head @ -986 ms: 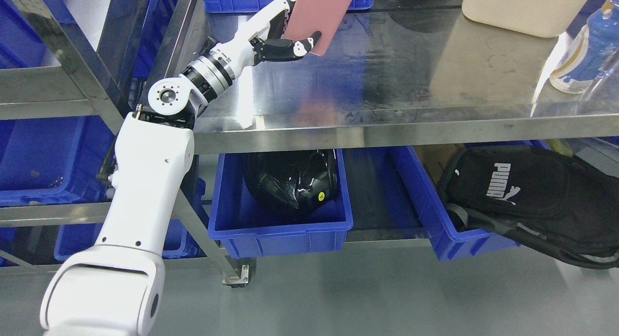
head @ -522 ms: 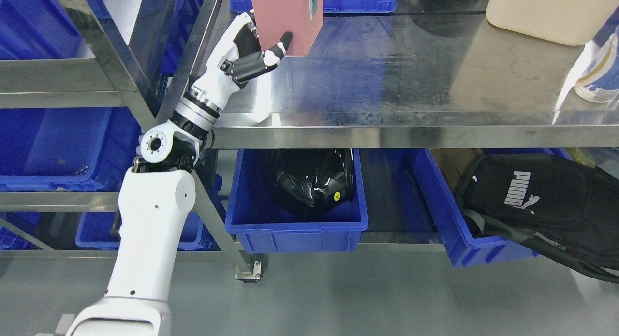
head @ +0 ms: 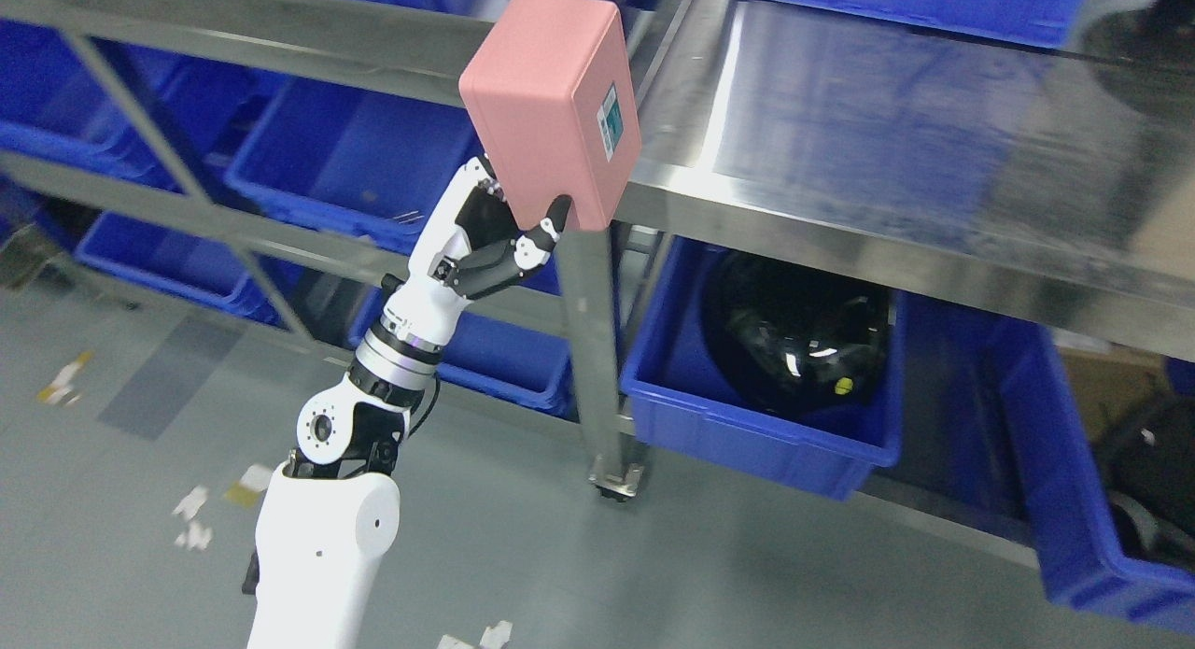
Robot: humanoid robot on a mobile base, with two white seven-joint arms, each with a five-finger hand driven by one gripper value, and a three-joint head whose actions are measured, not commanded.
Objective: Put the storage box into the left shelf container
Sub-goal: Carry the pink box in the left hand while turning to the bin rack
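Head view: steel shelf (head: 896, 247) over grey floor (head: 747, 574).

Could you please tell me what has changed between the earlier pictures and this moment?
The left hand has carried the pink storage box off the steel table, leftward toward the blue shelf containers. The camera swung left too. The grasp is unchanged; the helmet stays in its bin.

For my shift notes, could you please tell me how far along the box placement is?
Done: the left hand grips the pink storage box, lifted clear of the steel shelf. In hand: carrying it. Left: setting it into a blue container on the left rack; it sits in none yet.
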